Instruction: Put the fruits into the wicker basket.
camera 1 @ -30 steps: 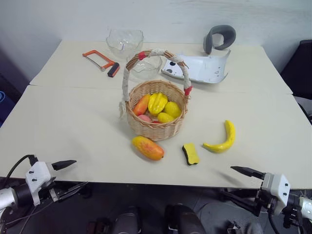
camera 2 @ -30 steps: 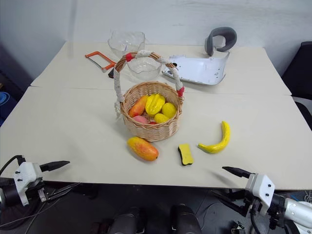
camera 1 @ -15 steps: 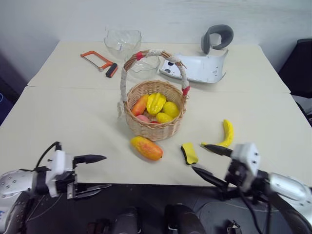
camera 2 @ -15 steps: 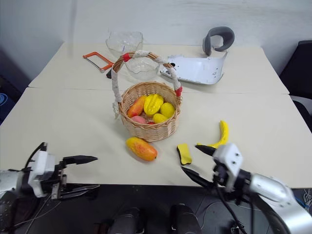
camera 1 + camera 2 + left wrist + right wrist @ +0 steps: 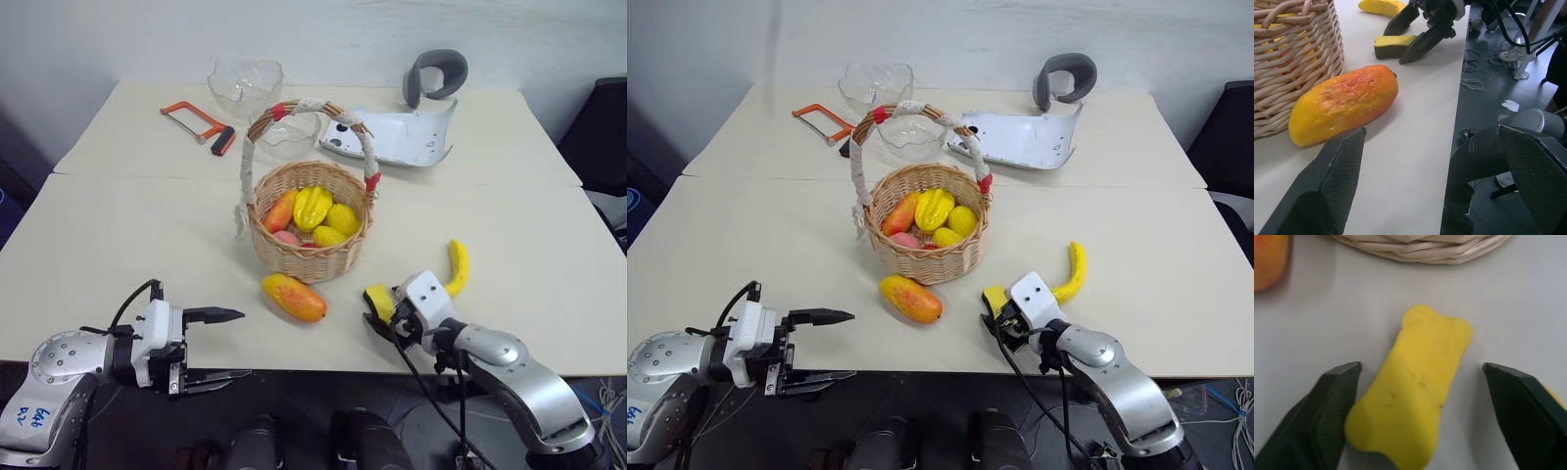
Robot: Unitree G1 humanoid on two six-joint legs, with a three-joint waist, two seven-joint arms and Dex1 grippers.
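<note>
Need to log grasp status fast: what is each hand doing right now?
Left hand: open, empty, by the mango.
Right hand: open, astride the small yellow piece, not yet gripping.

One wicker basket, two glass bowls, one hacksaw, one banana, one mango.

We see our left arm reaching in from the lower left, its silver forearm low at the table's near edge. Our left gripper points forward and to the right, its two black fingers spread wide with nothing between them. Our right arm comes in from the lower right, bent at the elbow, wrist angled down and to the left. Our right gripper hangs just above the tabletop, its fingers apart, one on each side of a small yellow piece, not touching it.
</note>
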